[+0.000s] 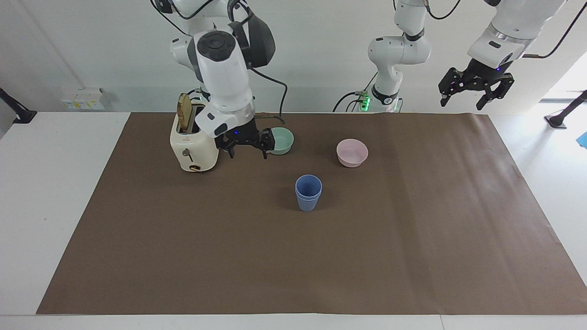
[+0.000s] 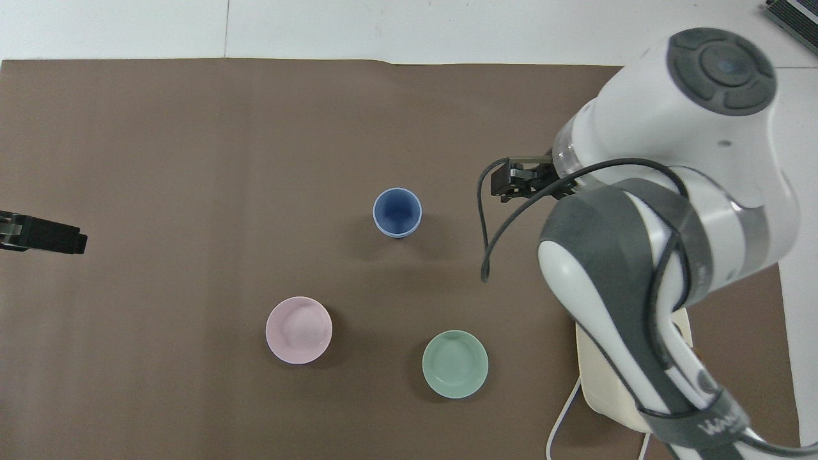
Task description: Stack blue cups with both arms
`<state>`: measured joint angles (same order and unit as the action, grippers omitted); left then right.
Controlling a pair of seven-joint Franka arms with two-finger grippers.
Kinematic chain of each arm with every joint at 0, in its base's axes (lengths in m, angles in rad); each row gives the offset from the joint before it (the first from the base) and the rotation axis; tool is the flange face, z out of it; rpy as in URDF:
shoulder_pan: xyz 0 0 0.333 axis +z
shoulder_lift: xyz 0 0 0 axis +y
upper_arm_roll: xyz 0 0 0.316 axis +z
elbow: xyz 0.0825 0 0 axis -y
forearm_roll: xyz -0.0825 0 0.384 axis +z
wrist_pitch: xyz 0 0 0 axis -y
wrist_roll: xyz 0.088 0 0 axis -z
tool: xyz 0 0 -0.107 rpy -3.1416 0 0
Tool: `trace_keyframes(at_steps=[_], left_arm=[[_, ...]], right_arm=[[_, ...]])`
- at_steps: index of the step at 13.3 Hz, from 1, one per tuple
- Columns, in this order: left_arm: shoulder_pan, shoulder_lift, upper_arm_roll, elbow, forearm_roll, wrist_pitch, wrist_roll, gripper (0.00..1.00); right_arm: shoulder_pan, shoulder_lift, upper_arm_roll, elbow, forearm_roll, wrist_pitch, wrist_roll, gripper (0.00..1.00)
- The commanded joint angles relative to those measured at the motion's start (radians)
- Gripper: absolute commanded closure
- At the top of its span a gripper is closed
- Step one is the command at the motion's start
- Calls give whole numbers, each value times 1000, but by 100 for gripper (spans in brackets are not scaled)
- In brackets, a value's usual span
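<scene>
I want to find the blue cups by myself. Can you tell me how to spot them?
Start at the cream toaster on the brown mat. Farther from the robots than the pink bowl and green bowl stand the blue cups, one inside the other. They're the only tall blue thing there.
</scene>
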<state>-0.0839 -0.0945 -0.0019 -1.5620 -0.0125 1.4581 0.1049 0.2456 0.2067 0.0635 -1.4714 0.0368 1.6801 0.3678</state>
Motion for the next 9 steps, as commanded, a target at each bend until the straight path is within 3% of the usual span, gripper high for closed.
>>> trace_keyframes(at_steps=[1, 5, 9], left_arm=[[7, -11, -1, 0, -1, -15, 6, 0], [7, -11, -1, -1, -1, -15, 6, 0], [7, -11, -1, 0, -1, -15, 6, 0]], right_arm=[[-81, -47, 2, 2, -12, -71, -157, 0], [-175, -127, -5, -13, -12, -146, -317, 0], [-215, -184, -5, -67, -9, -165, -317, 0]])
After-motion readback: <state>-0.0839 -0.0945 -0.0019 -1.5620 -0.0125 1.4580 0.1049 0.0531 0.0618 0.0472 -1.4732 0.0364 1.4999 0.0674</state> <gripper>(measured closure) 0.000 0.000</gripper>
